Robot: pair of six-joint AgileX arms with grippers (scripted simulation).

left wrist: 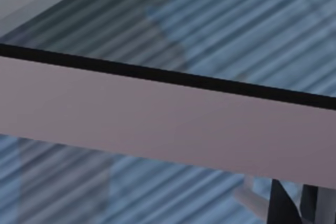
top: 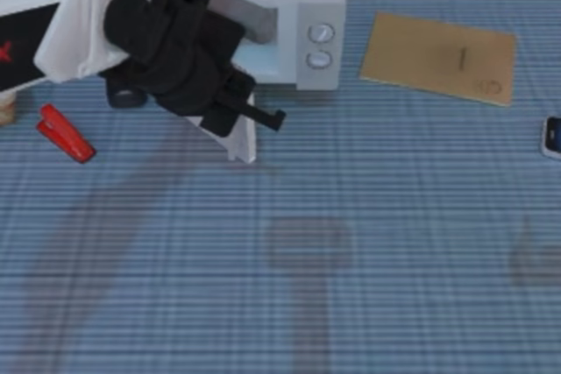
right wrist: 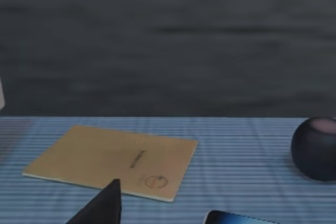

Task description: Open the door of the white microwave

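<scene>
The left hand (top: 250,116) is at the swung-out flat white door (top: 243,136) of the boxy white microwave (top: 302,19); I cannot tell its grip. The right arm is out of the top view.

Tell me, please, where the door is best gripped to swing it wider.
Grip the door at its free edge, the end farthest from the microwave, coming from above. It stands ajar and upright, so that thin edge fits a pinch across its two faces. The left gripper hangs right there.
</scene>
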